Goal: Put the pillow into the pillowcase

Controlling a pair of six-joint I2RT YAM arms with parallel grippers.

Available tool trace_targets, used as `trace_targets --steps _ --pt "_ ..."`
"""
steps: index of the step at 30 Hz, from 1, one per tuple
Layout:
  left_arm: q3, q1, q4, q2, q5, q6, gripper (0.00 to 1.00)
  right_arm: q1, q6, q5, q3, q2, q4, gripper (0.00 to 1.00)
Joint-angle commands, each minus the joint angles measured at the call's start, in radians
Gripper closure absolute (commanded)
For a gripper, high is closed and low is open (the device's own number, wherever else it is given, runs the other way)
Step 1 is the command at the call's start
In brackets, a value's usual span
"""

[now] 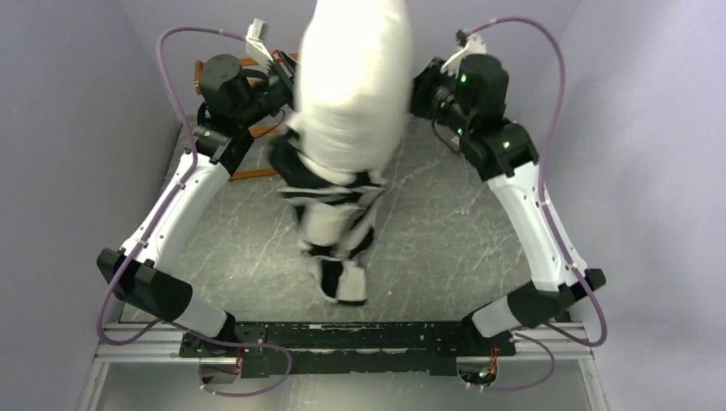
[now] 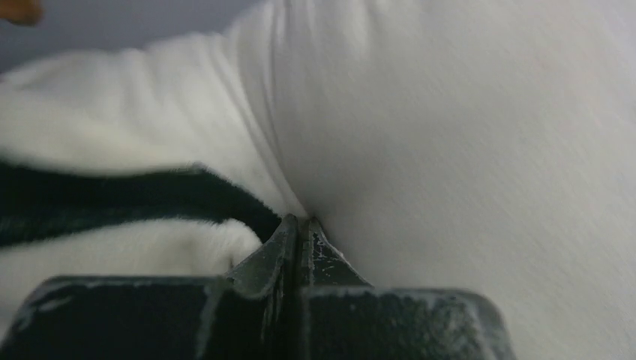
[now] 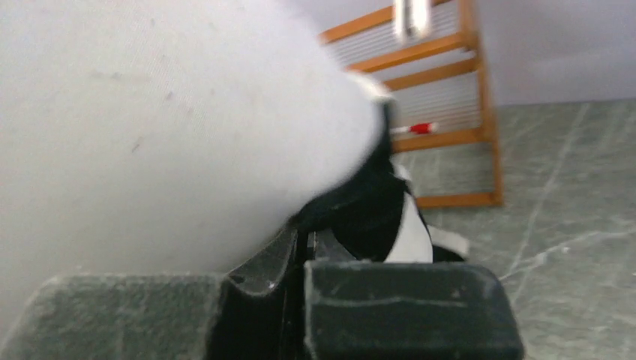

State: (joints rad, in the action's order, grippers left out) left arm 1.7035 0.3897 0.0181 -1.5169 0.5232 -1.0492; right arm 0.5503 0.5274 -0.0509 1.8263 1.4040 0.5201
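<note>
On the left gripper [image 2: 301,225] the jaws are pressed together. Their tips are buried in the crease where the plush rim of the pillowcase [image 2: 112,199] meets the smooth white pillow [image 2: 465,150]. We judge that they pinch the rim, though the pinched fabric itself is out of sight. The jaws of the right gripper [image 3: 304,238] are just as tightly closed, with a fold of black plush from the pillowcase bunched at their tips and the pillow bulging beside it.

Farther out, the overhead view shows both arms raised on either side of the load. The pillow stands on end between them, well above the table [image 1: 445,240]. Only its lower part is in the pillowcase, which hangs slack beneath it (more empty sack than filled).

We are therefore mid-insertion, with the mouth on and most of the pillow bare. We think the next move calls for both pinches to hold while the rim is drawn evenly up the pillow or the pillow is shaken down. A slip on either side would let the mouth slide off.

Much is unclear:
- The pillow's top is cut off by the frame, and its outline is blurred.
- We see no tag.
- We cannot tell how deep the pillow sits.
- We cannot tell whether the hanging end touches the table.
- A wooden rack [image 3: 450,97] stands beyond.
</note>
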Motion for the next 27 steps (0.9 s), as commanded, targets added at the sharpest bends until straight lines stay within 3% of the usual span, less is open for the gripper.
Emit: trace_targets --steps 1,4,6,8,10,11,12,14,17,19,21,23,25,27 --pt "0.055 0.074 -0.079 0.039 0.065 -0.102 0.95 -0.086 0.091 0.146 0.206 0.022 -0.006 1.0" --pt "0.459 -0.016 0.158 -0.204 0.097 -0.08 0.95 0.109 0.204 0.244 -0.097 -0.115 -0.245 1.0" --pt "0.612 -0.03 0.287 -0.293 0.083 -0.041 0.95 0.13 0.223 0.192 -0.119 -0.117 -0.298 1.0" --pt "0.536 -0.004 0.297 -0.245 0.097 -0.019 0.95 0.039 0.19 0.143 0.105 -0.018 -0.175 1.0" --pt "0.255 0.08 0.157 -0.052 0.045 -0.049 0.95 -0.168 0.246 0.273 0.317 0.086 -0.073 1.0" --pt "0.071 0.096 0.062 0.015 0.024 -0.091 0.95 -0.194 0.252 0.296 0.365 0.109 -0.039 1.0" --pt "0.008 0.09 -0.014 0.041 0.013 -0.125 0.95 -0.191 0.249 0.326 0.368 0.107 -0.014 1.0" --pt "0.12 0.023 0.034 -0.044 0.042 -0.116 0.95 -0.104 0.265 0.399 0.195 0.022 -0.076 1.0" --pt "0.392 -0.033 0.148 -0.214 0.13 -0.107 0.95 0.004 0.348 0.386 -0.139 -0.144 -0.38 1.0" --pt "0.431 -0.011 0.205 -0.206 0.133 -0.082 0.95 -0.028 0.285 0.312 -0.023 -0.093 -0.272 1.0" --pt "0.283 0.068 0.141 -0.087 0.1 -0.084 0.95 -0.109 0.193 0.27 0.222 0.045 -0.134 1.0" --pt "0.102 0.153 0.048 0.035 0.001 -0.104 0.95 -0.142 0.162 0.261 0.315 0.113 -0.065 1.0" --pt "0.12 0.144 0.069 0.009 0.005 -0.099 0.95 -0.122 0.149 0.284 0.276 0.112 -0.013 1.0" --pt "0.29 0.063 0.135 -0.129 0.076 -0.106 0.95 -0.024 0.184 0.297 0.083 0.022 -0.077 1.0"
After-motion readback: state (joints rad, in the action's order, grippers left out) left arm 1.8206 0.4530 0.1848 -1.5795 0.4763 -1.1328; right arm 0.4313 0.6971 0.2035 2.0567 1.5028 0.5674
